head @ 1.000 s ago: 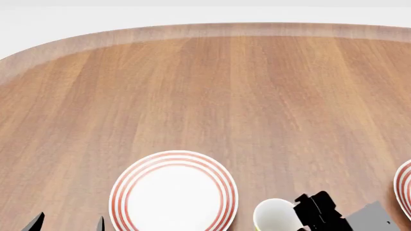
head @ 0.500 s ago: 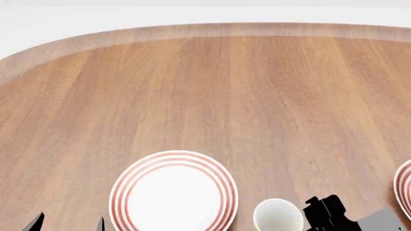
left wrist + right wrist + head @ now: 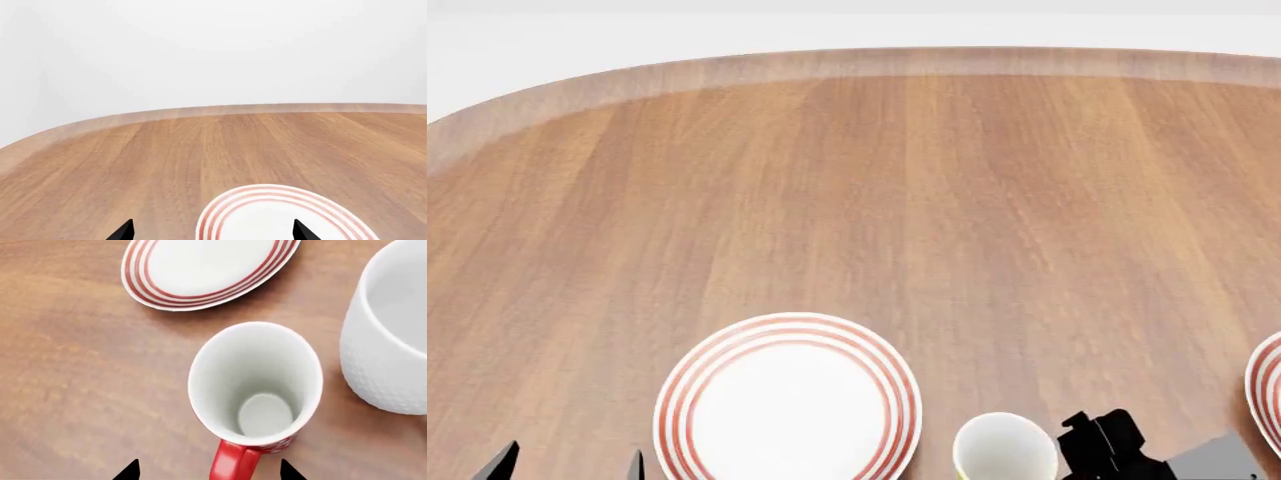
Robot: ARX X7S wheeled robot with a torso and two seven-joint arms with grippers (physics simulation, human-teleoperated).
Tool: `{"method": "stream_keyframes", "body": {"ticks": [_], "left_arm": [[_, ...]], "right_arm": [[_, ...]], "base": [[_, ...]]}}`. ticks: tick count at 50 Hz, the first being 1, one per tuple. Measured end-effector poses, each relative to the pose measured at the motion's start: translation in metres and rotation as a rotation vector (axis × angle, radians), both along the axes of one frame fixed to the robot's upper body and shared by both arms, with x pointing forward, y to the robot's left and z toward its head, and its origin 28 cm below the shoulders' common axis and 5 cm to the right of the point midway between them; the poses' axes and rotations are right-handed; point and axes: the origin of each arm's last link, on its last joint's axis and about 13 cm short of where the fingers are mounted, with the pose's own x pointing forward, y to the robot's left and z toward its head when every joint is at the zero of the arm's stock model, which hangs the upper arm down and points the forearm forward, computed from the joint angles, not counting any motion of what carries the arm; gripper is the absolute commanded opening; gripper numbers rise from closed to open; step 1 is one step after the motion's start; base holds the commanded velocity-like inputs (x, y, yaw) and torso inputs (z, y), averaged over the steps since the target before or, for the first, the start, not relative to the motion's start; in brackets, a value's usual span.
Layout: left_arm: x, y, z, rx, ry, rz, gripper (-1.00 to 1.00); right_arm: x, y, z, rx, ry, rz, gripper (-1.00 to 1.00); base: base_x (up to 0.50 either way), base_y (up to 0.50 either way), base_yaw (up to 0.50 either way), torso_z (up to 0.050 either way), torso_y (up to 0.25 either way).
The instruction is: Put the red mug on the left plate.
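Observation:
The red mug (image 3: 257, 385) shows only in the right wrist view, from above: white inside, upright on the table, with its red handle (image 3: 230, 465) pointing at my right gripper (image 3: 208, 472). That gripper is open, and the handle lies between its two tips without touching them. The left plate (image 3: 787, 400), white with red rings, lies near the table's front. It also shows in the left wrist view (image 3: 280, 215). My left gripper (image 3: 567, 470) is open and empty, just left of that plate. The red mug is out of the head view.
A yellow mug (image 3: 1005, 450) stands right of the left plate, beside my right arm's black wrist (image 3: 1101, 448). The second ringed plate (image 3: 1268, 400) is cut off at the right edge. A large white mug (image 3: 393, 340) and a ringed plate (image 3: 207, 270) lie close to the red mug.
My right arm moved a little to the right and nearer the front edge, away from the yellow mug, then stopped. The left arm and the plates have not moved.

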Motion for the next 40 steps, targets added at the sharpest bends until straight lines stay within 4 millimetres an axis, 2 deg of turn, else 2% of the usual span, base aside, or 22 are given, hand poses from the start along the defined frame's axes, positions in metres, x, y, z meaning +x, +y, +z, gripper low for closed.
{"method": "stream_keyframes", "body": {"ticks": [21, 22, 40], "left_arm": [[-0.0004, 0.0001, 0.0002, 0.002, -0.001, 0.001, 1.00], [-0.0004, 0.0001, 0.0002, 0.003, -0.001, 0.001, 1.00], [-0.0002, -0.0002, 0.0005, 0.004, -0.003, -0.001, 1.00]], "right_arm": [[0.0020, -0.0003, -0.0053, 0.001, 0.010, -0.002, 1.00], [0.0020, -0.0003, -0.0055, 0.001, 0.010, -0.002, -1.00], [-0.0026, -0.0010, -0.0004, 0.005, -0.001, -0.009, -1.00]], "base": [[0.00, 0.00, 0.00, 0.000, 0.000], [0.00, 0.00, 0.00, 0.000, 0.000], [0.00, 0.00, 0.00, 0.000, 0.000]]}}
